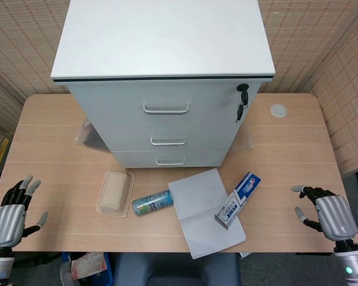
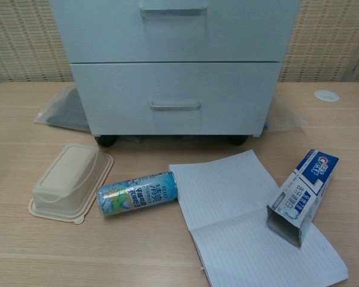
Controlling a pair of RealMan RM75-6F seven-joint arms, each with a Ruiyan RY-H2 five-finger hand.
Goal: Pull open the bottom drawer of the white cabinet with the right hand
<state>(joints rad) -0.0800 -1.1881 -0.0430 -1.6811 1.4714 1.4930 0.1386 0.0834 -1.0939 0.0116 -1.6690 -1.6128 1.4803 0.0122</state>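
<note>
Before the bottom drawer (image 1: 170, 158): can (image 1: 151, 202), notebook (image 1: 206, 211) (seemingly clear).

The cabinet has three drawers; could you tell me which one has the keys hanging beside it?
The top drawer: black keys hang at its right end; the other two have only handles.

White cabinet (image 1: 167, 89), beige lidded box (image 1: 114, 192), blue-white toothpaste carton (image 1: 238, 199), lined paper (image 1: 206, 211).

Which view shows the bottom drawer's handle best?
The chest view: the bottom drawer's handle faces the camera, large and unobstructed. The head view shows the same handle from steeply above, small and foreshortened under the white cabinet.
</note>
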